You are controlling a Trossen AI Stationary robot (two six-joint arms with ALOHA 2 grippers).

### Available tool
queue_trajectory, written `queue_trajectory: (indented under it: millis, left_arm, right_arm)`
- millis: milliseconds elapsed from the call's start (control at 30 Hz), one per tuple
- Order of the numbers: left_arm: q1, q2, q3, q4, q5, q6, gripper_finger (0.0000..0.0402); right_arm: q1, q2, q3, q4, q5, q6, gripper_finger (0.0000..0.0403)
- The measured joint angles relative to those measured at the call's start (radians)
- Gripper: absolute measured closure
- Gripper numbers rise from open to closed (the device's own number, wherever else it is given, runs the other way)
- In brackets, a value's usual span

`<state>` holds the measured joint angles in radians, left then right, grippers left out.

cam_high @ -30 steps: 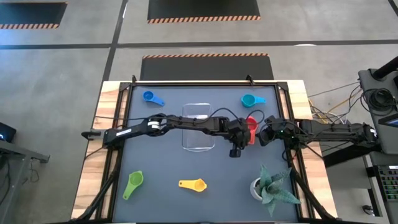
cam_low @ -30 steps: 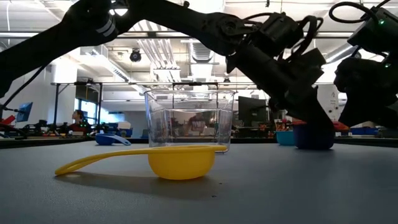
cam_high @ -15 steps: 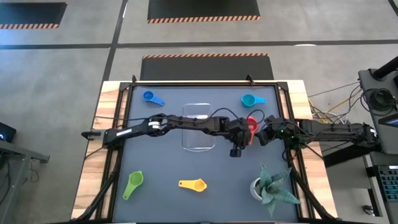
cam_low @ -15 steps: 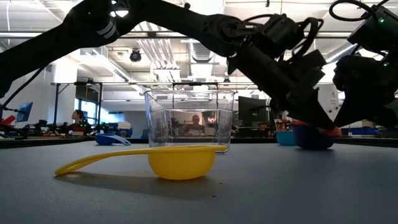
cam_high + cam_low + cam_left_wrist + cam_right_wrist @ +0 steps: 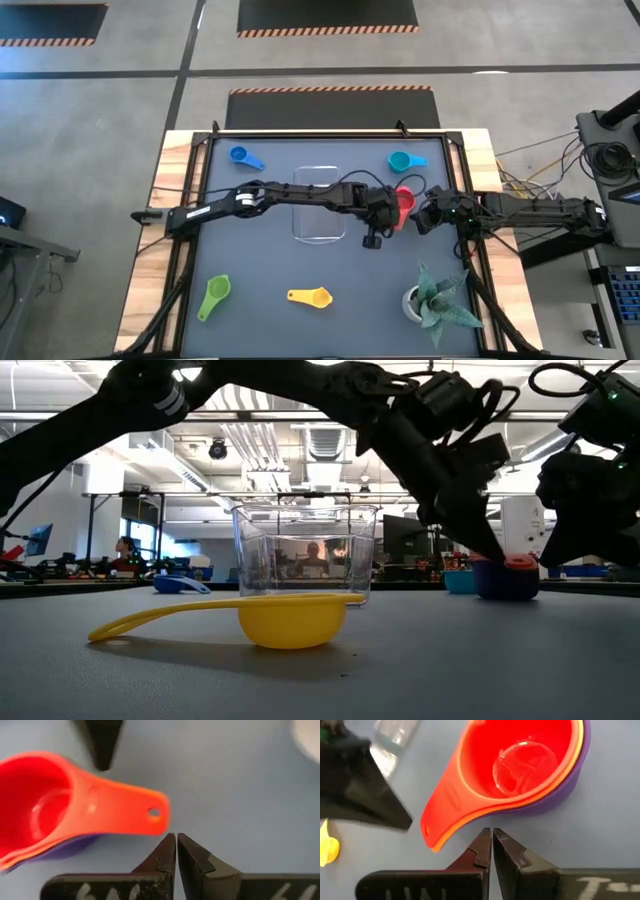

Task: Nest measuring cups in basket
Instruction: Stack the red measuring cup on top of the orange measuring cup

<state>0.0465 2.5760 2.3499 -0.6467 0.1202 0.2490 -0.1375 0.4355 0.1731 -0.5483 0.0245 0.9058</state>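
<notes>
A red cup [image 5: 404, 199] sits nested in an orange and a purple cup [image 5: 555, 790] on the dark mat, right of the clear basket [image 5: 319, 206]. My left gripper [image 5: 176, 837] reaches over the basket and is shut, its tips at the free end of the red cup's handle [image 5: 156, 814]. From the right, my right gripper [image 5: 491, 832] is also shut, its tips just short of the stack's purple wall. Loose on the mat lie a blue cup [image 5: 244, 157], a teal cup [image 5: 401, 161], a green cup [image 5: 214, 295] and a yellow cup [image 5: 310, 297]. My left gripper's shut fingertips [image 5: 170, 842] stand right at the free end of the red cup's handle [image 5: 161, 822], slanting down from the table's left. I cannot tell whether they touch it. The stack rests on the mat.
A white pot with a green plant [image 5: 434, 301] stands at the near right corner. The two grippers are close together on either side of the stack. In the low view the yellow cup [image 5: 291, 621] lies in front of the basket [image 5: 305, 555].
My left gripper has drawn up and back a little from the stack, toward the table's left, and tipped at the wrist, staying shut. In the low view the red cup's rim, covered by the gripper before, now shows level on top of the stack.
</notes>
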Motion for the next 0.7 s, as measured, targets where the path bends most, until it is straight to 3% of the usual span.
queue_trajectory:
  millis: [700]
  left_arm:
    - [0.016,0.039,-0.007,0.103,-0.023,-0.026,0.0402]
  right_arm:
    - [0.0,0.004,-0.021,0.091,-0.008,-0.003,0.0394]
